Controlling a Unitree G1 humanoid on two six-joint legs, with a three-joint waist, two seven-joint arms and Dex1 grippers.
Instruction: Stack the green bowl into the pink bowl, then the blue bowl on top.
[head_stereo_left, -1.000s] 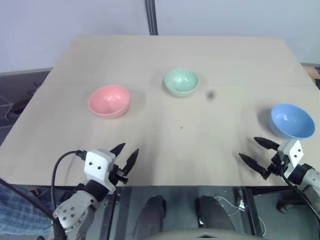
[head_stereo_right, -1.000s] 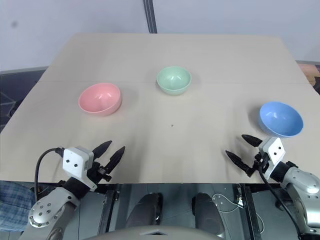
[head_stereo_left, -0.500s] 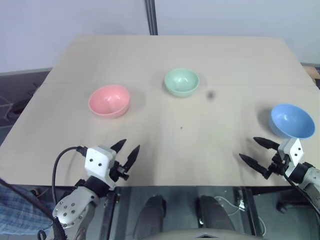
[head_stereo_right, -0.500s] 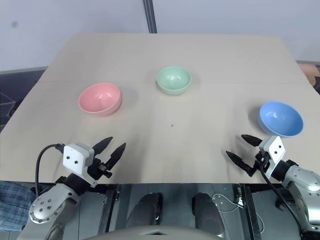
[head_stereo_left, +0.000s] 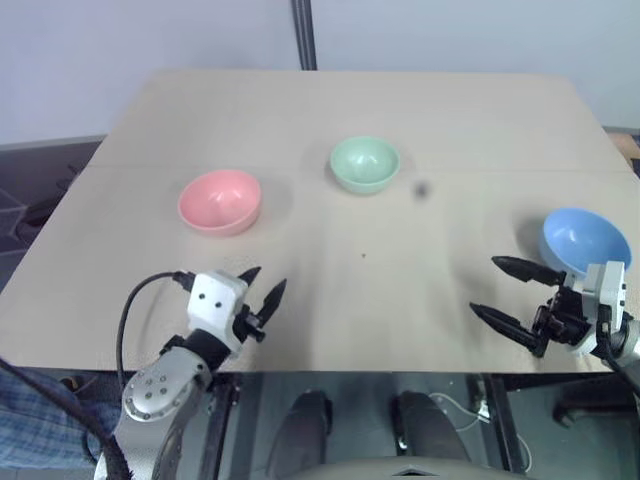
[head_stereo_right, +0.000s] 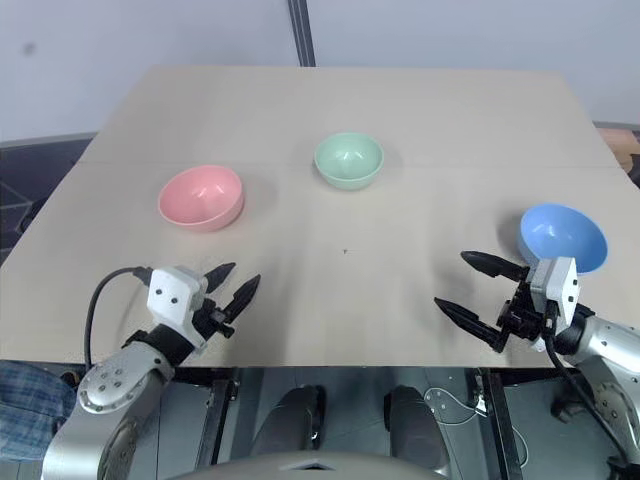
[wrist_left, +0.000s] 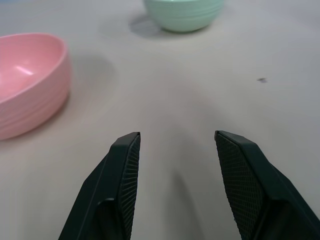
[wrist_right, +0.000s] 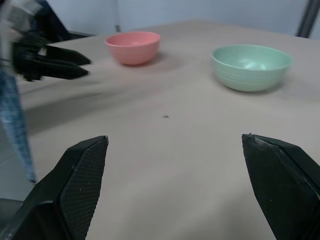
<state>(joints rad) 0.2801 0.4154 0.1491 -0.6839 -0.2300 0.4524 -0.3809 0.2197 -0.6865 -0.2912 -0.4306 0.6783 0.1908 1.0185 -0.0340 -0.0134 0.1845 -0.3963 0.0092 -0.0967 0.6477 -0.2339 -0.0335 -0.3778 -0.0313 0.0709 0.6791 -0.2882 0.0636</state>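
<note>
Right hand (head_stereo_left: 507, 292) swung left, fingers spread; bowls plain, unlabelled.

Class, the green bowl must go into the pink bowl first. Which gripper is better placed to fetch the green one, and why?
Probably the left gripper: it is open, empty and closer to the green bowl and pink bowl. The right gripper sits beside the blue bowl.

Pink bowl (head_stereo_left: 219, 202) sat at table's (head_stereo_left: 330, 110) 9 o'clock, green bowl (head_stereo_left: 364, 164) near centre toward 12, blue bowl (head_stereo_left: 584, 240) at 3, all well apart.
</note>
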